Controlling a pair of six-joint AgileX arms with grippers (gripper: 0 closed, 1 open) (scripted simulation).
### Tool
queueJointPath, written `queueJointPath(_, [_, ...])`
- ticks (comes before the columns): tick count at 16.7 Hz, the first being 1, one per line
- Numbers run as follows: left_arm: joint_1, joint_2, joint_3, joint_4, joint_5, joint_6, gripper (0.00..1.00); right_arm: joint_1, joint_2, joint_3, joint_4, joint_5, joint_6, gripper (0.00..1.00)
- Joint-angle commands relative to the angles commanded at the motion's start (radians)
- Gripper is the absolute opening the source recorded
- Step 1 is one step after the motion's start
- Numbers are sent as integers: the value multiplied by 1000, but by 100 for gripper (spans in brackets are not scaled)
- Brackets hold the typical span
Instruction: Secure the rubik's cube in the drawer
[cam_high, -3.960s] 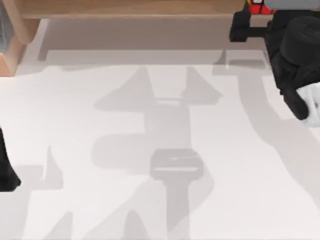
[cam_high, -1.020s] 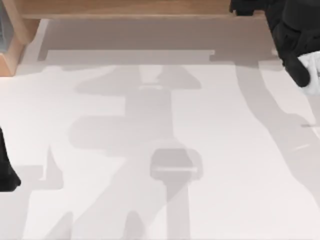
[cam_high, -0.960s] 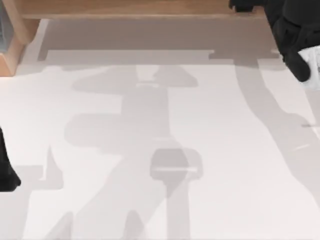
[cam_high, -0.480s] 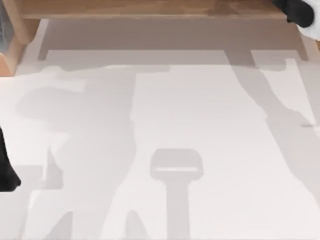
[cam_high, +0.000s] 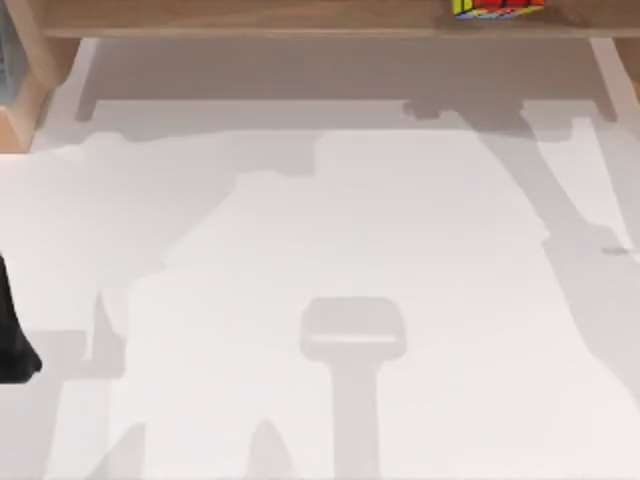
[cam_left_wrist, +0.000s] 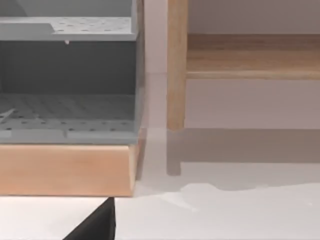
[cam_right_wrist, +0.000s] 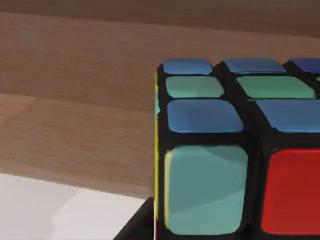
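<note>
The rubik's cube (cam_high: 497, 8) is held in my right gripper, over the wooden furniture's board (cam_high: 250, 15) at the far edge of the table, right of centre. In the right wrist view the rubik's cube (cam_right_wrist: 220, 150) is very close, showing blue, green and red squares against the wood, and a dark part of my right gripper (cam_right_wrist: 134, 229) sits just beneath it. In the left wrist view the drawer (cam_left_wrist: 65, 170) is pulled out, with a wooden front and a grey perforated floor. My left arm (cam_high: 12, 335) is parked at the table's left edge.
A wooden post (cam_left_wrist: 176, 65) stands beside the drawer, with a low wooden shelf (cam_left_wrist: 252, 55) behind it. The drawer's corner (cam_high: 18, 100) shows at the far left of the white table (cam_high: 330, 250).
My right arm has moved up and to the right, out of the top view. The rubik's cube it carries now shows over the wood at the far edge.
</note>
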Motion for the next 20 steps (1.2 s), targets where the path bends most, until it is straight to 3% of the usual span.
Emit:
queueJointPath(4, [0,0,0,0,0,0,100,-101,24,184,-442,-30,-93,0])
queueJointPath(9, [0,0,0,0,0,0,100,-369,167,457,-821,-1,-268,0])
queueJointPath(14, [0,0,0,0,0,0,100,-580,475,761,-992,39,-419,0])
queueJointPath(20, [0,0,0,0,0,0,100,-635,698,902,-1033,46,-508,0])
